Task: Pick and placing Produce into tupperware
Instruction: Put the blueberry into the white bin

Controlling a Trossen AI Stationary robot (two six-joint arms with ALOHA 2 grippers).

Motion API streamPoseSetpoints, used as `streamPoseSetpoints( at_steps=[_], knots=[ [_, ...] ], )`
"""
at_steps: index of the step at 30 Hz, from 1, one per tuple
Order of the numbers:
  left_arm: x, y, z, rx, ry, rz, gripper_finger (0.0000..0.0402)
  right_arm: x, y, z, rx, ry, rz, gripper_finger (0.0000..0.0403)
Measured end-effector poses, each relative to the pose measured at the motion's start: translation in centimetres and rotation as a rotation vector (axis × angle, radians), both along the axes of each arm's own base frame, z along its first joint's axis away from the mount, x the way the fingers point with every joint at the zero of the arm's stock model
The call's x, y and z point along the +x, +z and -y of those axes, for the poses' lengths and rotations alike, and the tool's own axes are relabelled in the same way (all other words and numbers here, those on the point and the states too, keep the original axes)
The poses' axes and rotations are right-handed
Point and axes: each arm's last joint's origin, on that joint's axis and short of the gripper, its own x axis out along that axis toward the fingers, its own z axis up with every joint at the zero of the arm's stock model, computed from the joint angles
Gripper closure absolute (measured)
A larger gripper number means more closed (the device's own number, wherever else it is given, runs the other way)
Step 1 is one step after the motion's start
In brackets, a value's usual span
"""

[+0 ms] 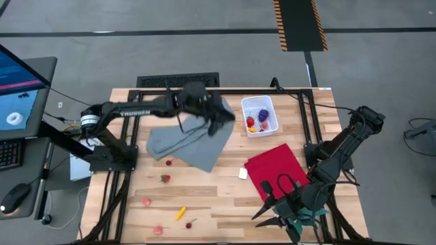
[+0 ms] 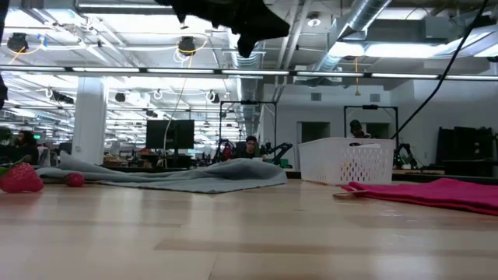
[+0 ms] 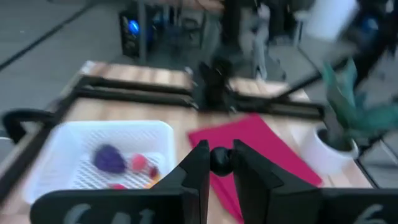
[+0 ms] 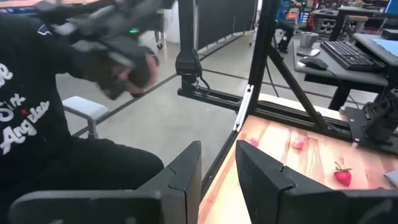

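The white perforated tupperware (image 1: 260,116) stands at the far middle of the table, with a purple grape bunch (image 3: 109,158) and red and pink pieces in it. My left gripper (image 1: 215,121) hovers high over a grey cloth (image 1: 185,143), just left of the tub, shut on a small dark round berry (image 3: 221,160). More produce lies toward the near left: a strawberry (image 1: 164,179), pink pieces (image 1: 146,201), a yellow piece (image 1: 180,213) and a cherry (image 1: 191,222). My right gripper (image 1: 271,204) waits at the near right edge, open and empty. My left gripper has the small dark round berry (image 3: 221,160) pinched between its two fingers (image 3: 193,171), near their free ends. The berry is lifted clear, well above the table.
A red cloth (image 1: 278,169) lies near the tub's near side, with a small white cube (image 1: 242,173) beside it. The grey cloth lies rumpled left of the tub. A person in a black shirt (image 4: 56,124) sits beyond the table's near edge. A monitor and keyboard sit off the table's left.
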Motion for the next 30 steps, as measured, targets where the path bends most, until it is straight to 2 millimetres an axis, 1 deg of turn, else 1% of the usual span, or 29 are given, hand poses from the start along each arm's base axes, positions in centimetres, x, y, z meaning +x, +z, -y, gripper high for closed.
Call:
streamPoseSetpoints(
  at_steps=[3, 6, 8, 9, 12, 16, 19, 22, 26, 30],
  knots=[
    [-0.5, 0.3, -2.8, -0.009, 0.041, 0.051, 0.0358, 0.1, -0.1, 0.2, -0.009, -0.007, -0.01, 0.028],
    [-0.6, 0.3, -4.7, -0.028, 0.059, 0.052, 0.0361, 0.2, -0.2, 0.2, -0.01, -0.014, -0.018, 0.028],
    [0.3, 0.8, -5.8, -0.013, 0.068, 0.092, 0.0363, 0.3, -0.2, 0.4, -0.008, -0.021, -0.019, 0.028],
    [0.8, 0.5, -6.2, -0.031, 0.054, 0.074, 0.0363, 0.4, -0.2, 0.4, -0.008, -0.023, -0.02, 0.028],
    [3.2, 0.2, -7.4, -0.044, 0.033, 0.069, 0.0362, 0.4, -0.3, 0.5, 0.004, -0.03, -0.032, 0.028],
    [6.4, -0.1, -9.0, -0.059, 0.045, 0.056, 0.036, 0.4, -0.3, 0.5, 0.005, -0.03, -0.032, 0.028],
    [8.6, -1.2, -10.0, -0.085, 0.065, -0.007, 0.0359, 0.4, -0.4, 0.4, 0.008, -0.031, -0.044, 0.028],
    [10.3, -3.4, -10.9, -0.126, 0.073, -0.11, 0.0359, 0.3, -0.7, 0.2, 0.013, -0.029, -0.062, 0.028],
    [11.5, -6.2, -11.7, -0.125, 0.074, -0.243, 0.0358, 0.0, -0.7, -0.2, 0.016, -0.014, -0.065, 0.028],
    [12.2, -7.9, -12.2, -0.123, 0.13, -0.283, 0.0358, -0.2, -0.7, -0.4, 0.018, -0.006, -0.062, 0.028]
  ],
)
